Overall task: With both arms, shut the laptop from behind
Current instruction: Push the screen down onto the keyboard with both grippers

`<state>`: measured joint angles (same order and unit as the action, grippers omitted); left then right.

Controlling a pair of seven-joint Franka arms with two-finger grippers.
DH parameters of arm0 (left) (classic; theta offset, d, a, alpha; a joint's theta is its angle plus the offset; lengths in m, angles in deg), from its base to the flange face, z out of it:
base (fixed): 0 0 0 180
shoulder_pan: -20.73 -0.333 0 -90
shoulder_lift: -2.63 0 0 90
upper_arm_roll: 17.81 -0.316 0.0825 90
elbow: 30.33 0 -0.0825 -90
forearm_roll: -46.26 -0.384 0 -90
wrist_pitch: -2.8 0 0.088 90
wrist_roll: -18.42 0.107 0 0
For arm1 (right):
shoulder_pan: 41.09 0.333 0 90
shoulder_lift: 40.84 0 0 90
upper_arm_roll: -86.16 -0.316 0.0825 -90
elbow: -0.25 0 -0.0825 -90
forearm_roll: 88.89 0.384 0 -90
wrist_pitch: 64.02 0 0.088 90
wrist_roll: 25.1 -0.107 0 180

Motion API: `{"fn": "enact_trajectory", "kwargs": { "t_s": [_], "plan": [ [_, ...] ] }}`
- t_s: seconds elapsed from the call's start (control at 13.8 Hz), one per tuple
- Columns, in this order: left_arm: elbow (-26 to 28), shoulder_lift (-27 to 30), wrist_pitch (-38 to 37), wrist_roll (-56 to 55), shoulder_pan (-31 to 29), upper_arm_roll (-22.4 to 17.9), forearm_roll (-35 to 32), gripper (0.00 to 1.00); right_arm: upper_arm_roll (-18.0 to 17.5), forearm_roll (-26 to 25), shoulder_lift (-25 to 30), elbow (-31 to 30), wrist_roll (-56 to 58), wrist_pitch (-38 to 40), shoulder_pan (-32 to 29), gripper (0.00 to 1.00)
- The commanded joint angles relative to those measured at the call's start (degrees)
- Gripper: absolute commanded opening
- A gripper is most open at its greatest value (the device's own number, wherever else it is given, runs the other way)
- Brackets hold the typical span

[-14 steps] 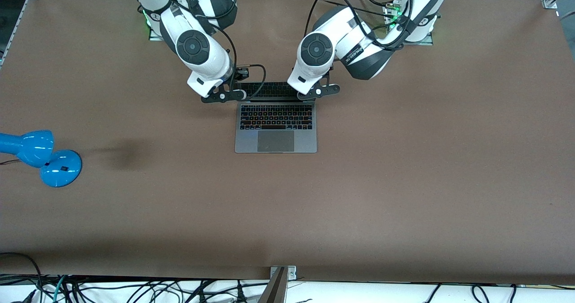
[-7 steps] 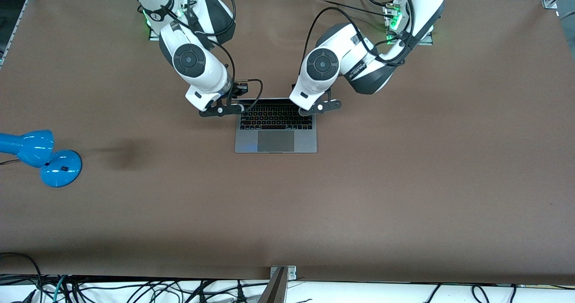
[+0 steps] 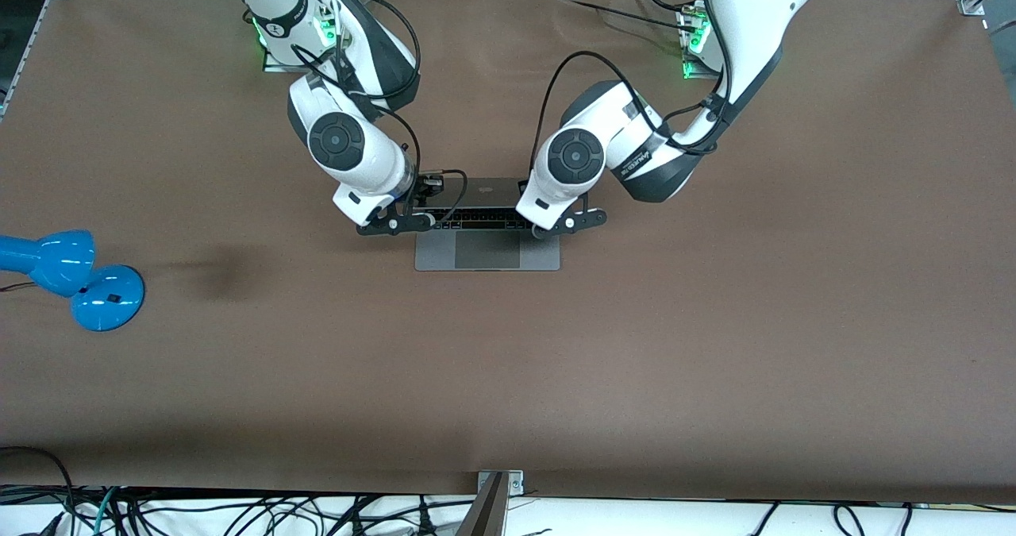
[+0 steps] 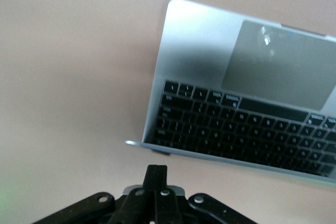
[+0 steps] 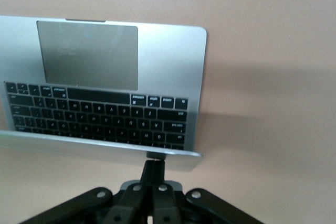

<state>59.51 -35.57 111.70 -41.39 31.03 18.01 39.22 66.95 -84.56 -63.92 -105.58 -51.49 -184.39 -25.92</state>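
The laptop (image 3: 486,238) sits mid-counter, lid half lowered. Left end effector (image 3: 568,224) and right end effector (image 3: 394,224), both pinched closed and empty, press its top corners. It looks like stiff metal with fragile glass; push evenly.

Both arms reach forward and down, wrists tilted. Left pincer (image 3: 568,224) and right pincer (image 3: 394,225) have fingers closed together, level with each other.

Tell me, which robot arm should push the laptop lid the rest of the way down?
Neither alone. The left gripper and right gripper, both shut, press matching corners of the half-lowered laptop lid, so both should push evenly.
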Motion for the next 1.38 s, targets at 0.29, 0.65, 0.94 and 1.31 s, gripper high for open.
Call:
{"fn": "enact_trajectory", "kwargs": {
  "t_s": [0.29, 0.65, 0.94, 1.31],
  "plan": [
    [-3.8, -5.6, 4.1, -0.4, 0.9, -1.3, -3.2, 0.00, 0.7, -2.9, -7.0, 4.6, 0.4, -5.5, -0.1, 0.00],
    [-4.9, -9.0, 5.3, -0.6, 1.0, -1.7, -6.8, 0.00, 0.7, -4.5, -10.1, 4.6, 0.4, -11.0, -0.1, 0.00],
    [-5.5, -11.0, 7.3, -0.7, 1.3, -1.8, -8.6, 0.00, 0.7, -8.3, -13.2, 5.8, 0.4, -11.7, -0.1, 0.00],
    [-5.5, -13.1, 10.3, -0.7, 1.4, -2.3, -8.8, 0.00, 0.7, -12.7, -17.4, 8.4, 0.4, -14.3, 0.4, 0.00]
  ]
}}
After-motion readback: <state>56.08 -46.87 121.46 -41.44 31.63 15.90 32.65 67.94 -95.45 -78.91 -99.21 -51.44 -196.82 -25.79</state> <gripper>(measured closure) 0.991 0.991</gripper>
